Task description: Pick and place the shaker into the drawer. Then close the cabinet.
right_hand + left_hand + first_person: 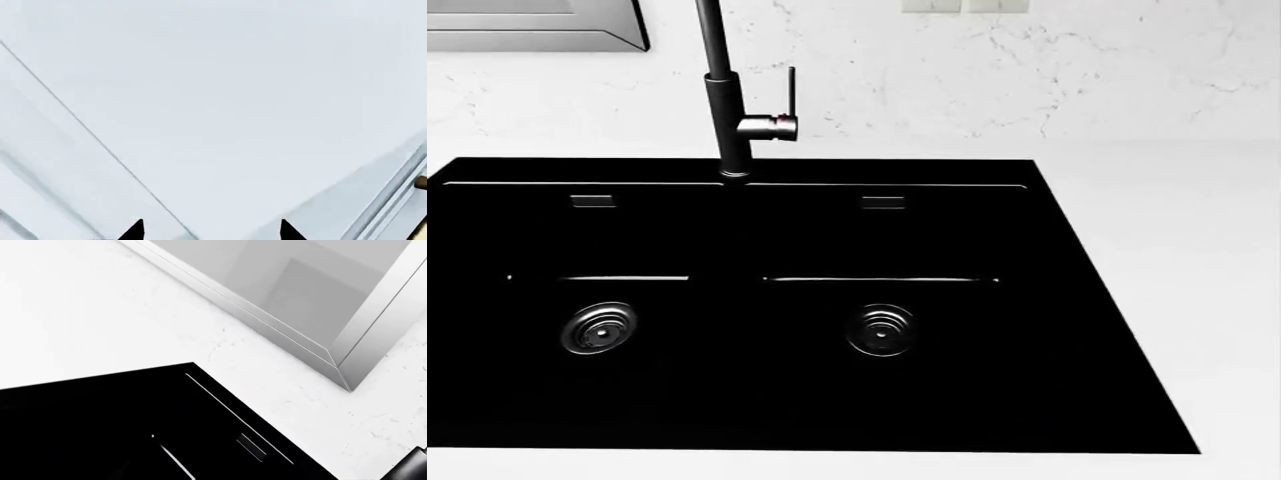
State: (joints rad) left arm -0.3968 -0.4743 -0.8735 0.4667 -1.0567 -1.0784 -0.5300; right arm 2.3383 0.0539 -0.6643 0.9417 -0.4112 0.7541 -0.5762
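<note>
Two black basins of a sink [1054, 300] fill the head view, set into a white marbled worktop [1174, 220], each with a round drain, and a dark tap [723, 110] stands behind the divider. Neither shaker nor drawer can be made out in any view. The right gripper [211, 234] shows two dark fingers [133, 232] set apart before a pale blue-grey cabinet panel [220, 110]. The left wrist view shows only a sliver of its dark gripper, so I cannot tell its state.

One black sink [1094, 330], two basins, two drains [598, 328], one faucet [726, 100]
</note>
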